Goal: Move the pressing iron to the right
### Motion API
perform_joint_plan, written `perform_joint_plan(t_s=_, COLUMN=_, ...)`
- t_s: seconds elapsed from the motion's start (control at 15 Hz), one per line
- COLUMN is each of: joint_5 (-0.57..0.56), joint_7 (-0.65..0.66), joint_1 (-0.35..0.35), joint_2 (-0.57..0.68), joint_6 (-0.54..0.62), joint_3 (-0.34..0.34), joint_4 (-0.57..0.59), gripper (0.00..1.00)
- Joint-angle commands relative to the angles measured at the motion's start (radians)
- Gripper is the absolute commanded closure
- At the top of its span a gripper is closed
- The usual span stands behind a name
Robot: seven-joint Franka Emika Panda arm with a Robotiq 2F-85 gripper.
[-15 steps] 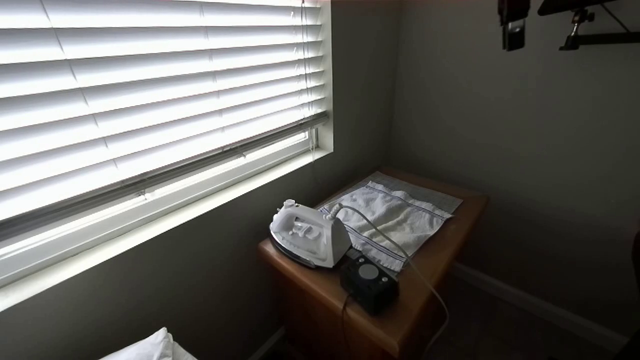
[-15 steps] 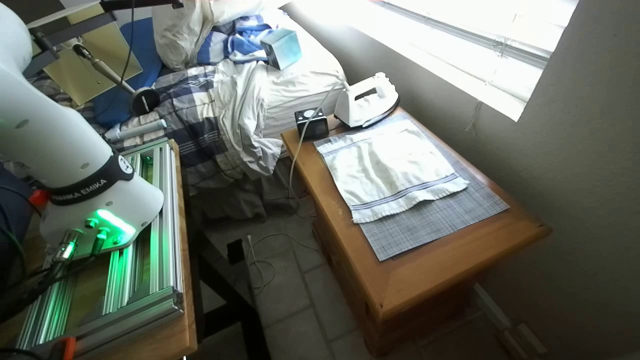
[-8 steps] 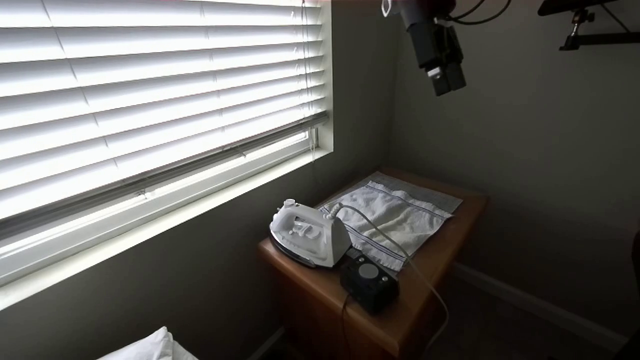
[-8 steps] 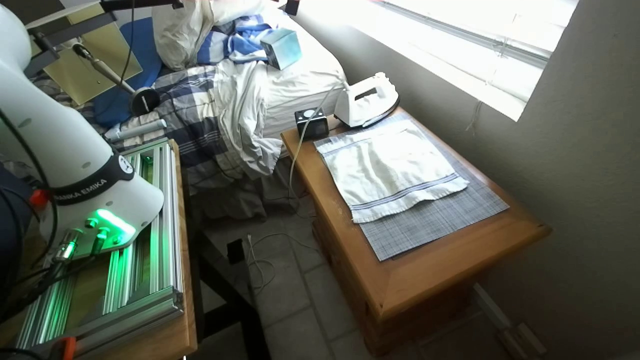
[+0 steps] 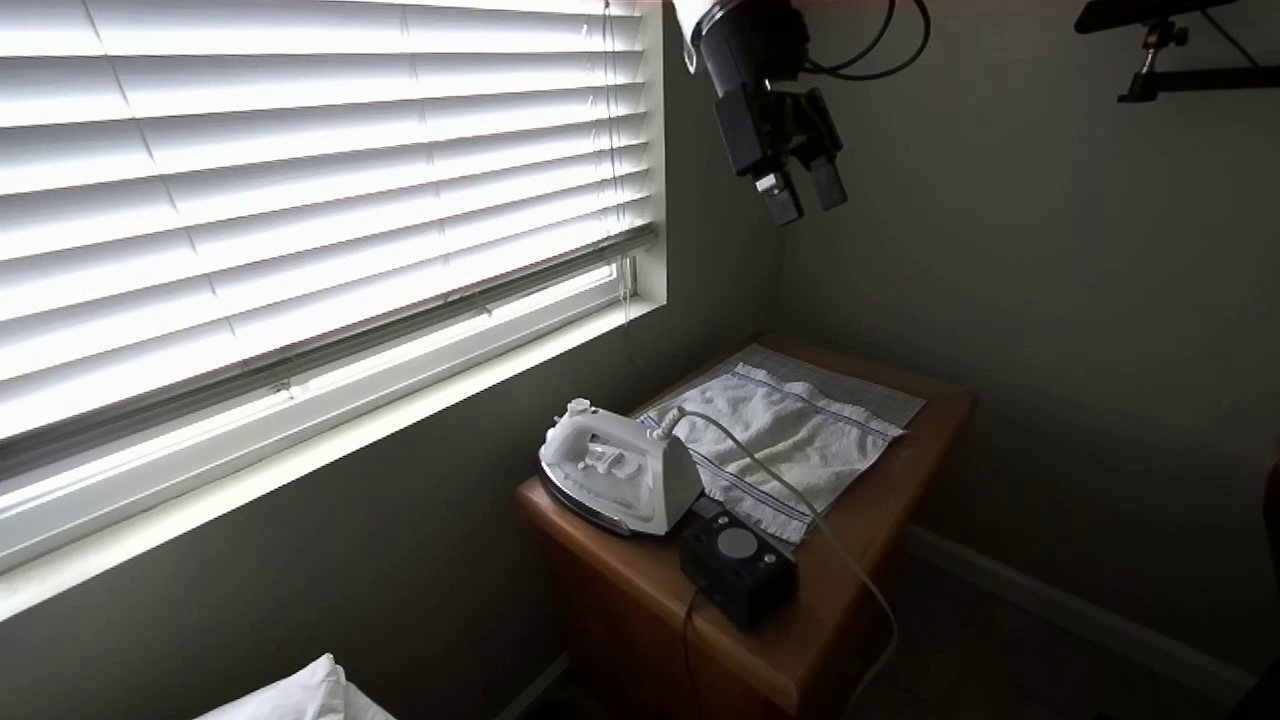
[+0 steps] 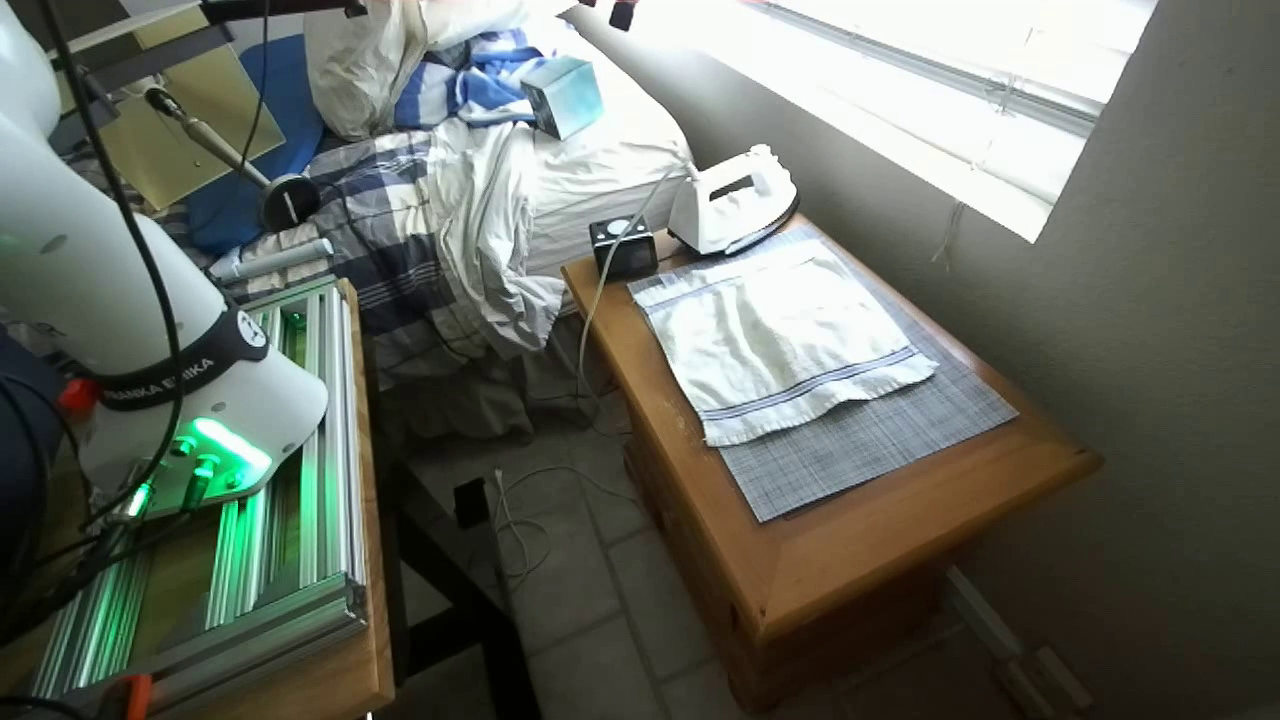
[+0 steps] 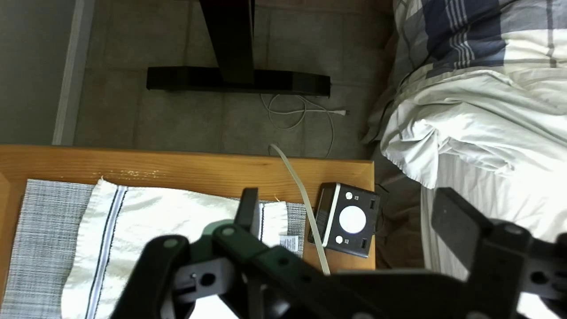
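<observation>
The white pressing iron [image 5: 625,470] rests on its dark soleplate at a corner of the wooden table, beside the black clock, in both exterior views [image 6: 722,212]. Its pale cord [image 5: 790,485] runs past the clock and over the table edge. In the wrist view the cord [image 7: 305,199] shows but the iron's body is hidden behind the gripper. My gripper [image 5: 808,196] is open and empty, high above the table and the towel. Its spread fingers show in the wrist view [image 7: 350,212]. Only dark tips show at the top edge in an exterior view [image 6: 621,14].
The black clock [image 5: 738,570] stands close to the iron. A white towel [image 6: 790,335] lies on a grey placemat [image 6: 870,455] on the wooden table [image 6: 920,530]. A wall and window with blinds [image 5: 330,200] run along one side. A bed [image 6: 600,180] is beyond the clock end.
My gripper has come into an exterior view, moving left and down toward the table's side, and its fingers are still spread wide. The iron, towel and clock have not moved.
</observation>
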Motion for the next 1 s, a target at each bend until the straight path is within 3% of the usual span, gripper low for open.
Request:
perform_joint_plan(t_s=0.0, joint_5=0.001, joint_7=0.000, joint_1=0.003, joint_2=0.001, joint_6=-0.005, joint_3=-0.004, joint_4=0.004, gripper=0.00)
perform_joint_plan(t_s=0.33, joint_5=0.001, joint_7=0.000, joint_1=0.003, joint_2=0.001, joint_6=-0.007, joint_3=-0.004, joint_4=0.007, gripper=0.00)
perform_joint_plan(t_s=0.47, joint_5=-0.070, joint_7=0.035, joint_1=0.024, joint_2=-0.005, joint_6=0.065, joint_3=-0.008, joint_4=0.001, gripper=0.00)
perform_joint_plan(t_s=0.93, joint_5=0.087, joint_7=-0.045, joint_1=0.014, joint_2=0.026, joint_6=0.633, joint_3=0.037, joint_4=-0.153, gripper=0.00)
